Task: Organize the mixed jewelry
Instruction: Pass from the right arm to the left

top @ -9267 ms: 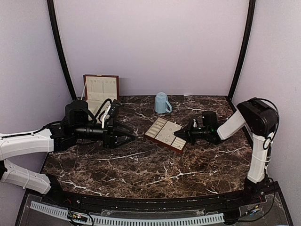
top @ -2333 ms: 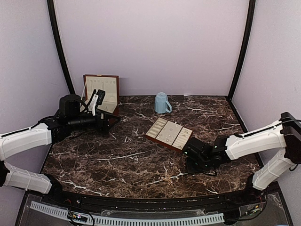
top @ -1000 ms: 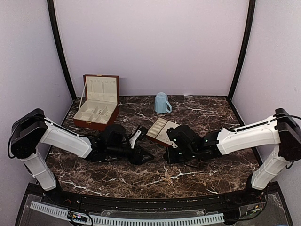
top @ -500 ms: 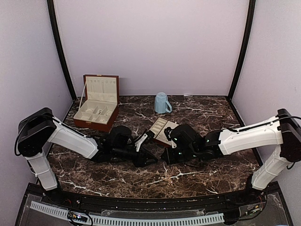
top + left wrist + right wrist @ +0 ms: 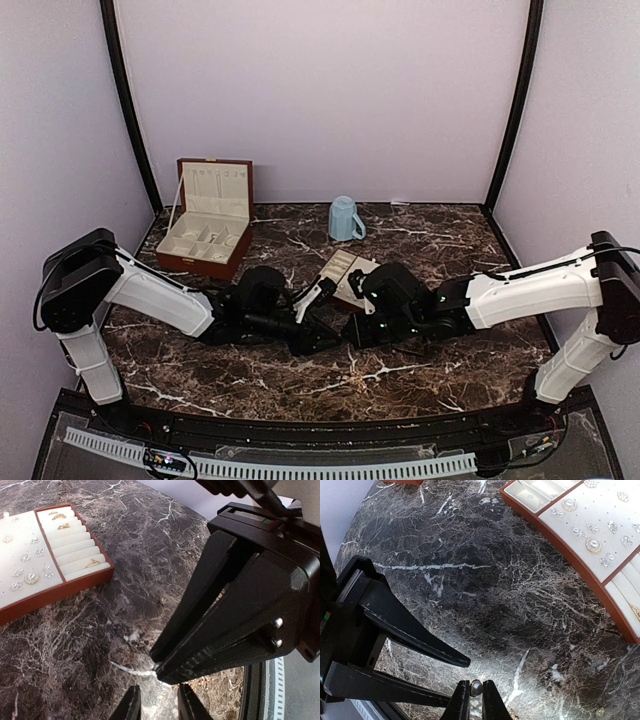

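My right gripper (image 5: 475, 685) is shut on a tiny pale pearl-like piece of jewelry (image 5: 476, 689), held just above the marble. In the top view the right gripper (image 5: 350, 337) meets my left gripper (image 5: 322, 342) tip to tip at mid-table. The left gripper (image 5: 160, 706) is open. Its fingers (image 5: 427, 647) stand on either side of the right gripper's tip (image 5: 159, 667) without touching the piece. Several more small silvery pieces (image 5: 593, 544) lie on the cream-lined tray (image 5: 580, 575), and this tray (image 5: 30, 597) with its pieces (image 5: 31, 576) also shows in the left wrist view.
An open reddish-brown wooden box (image 5: 205, 235) with cream compartments stands at the back left. A light-blue mug (image 5: 345, 218) stands at the back centre. The tray (image 5: 345, 268) is partly hidden behind both arms. The table's near edge (image 5: 257, 690) lies close to the grippers.
The left gripper slid right until its tips flank the right gripper's tip, and its jaws narrowed. The right gripper moved and turned, and is now shut on the piece.
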{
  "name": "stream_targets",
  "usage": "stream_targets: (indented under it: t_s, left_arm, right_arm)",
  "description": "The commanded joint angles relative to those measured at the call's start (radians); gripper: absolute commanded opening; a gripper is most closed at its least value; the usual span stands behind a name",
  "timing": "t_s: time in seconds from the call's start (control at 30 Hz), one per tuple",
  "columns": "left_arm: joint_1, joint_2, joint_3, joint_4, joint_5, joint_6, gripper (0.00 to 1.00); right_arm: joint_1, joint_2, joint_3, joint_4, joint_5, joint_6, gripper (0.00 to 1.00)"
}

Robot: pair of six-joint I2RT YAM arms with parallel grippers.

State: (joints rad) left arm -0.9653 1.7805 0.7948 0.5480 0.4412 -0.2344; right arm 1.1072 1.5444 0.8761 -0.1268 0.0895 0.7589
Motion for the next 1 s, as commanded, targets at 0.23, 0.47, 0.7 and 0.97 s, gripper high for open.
stream_targets:
  t_s: [0.23,0.47,0.7,0.97]
  left_arm:
    - [-0.010,0.008,0.029,-0.009,-0.002,0.031,0.21]
    - [-0.010,0.008,0.030,-0.012,-0.004,0.039,0.14]
    - [-0.012,0.010,0.034,-0.013,0.000,0.050,0.08]
    - [-0.015,0.001,0.032,-0.003,0.015,0.077,0.01]
  right_arm:
    - [0.014,-0.031,0.004,0.038,-0.019,-0.019,0.09]
    - [0.019,-0.023,0.007,0.035,-0.035,-0.032,0.09]
    - [0.023,-0.018,0.012,0.028,-0.051,-0.052,0.09]
    - [0.028,-0.006,0.014,0.011,-0.060,-0.069,0.09]
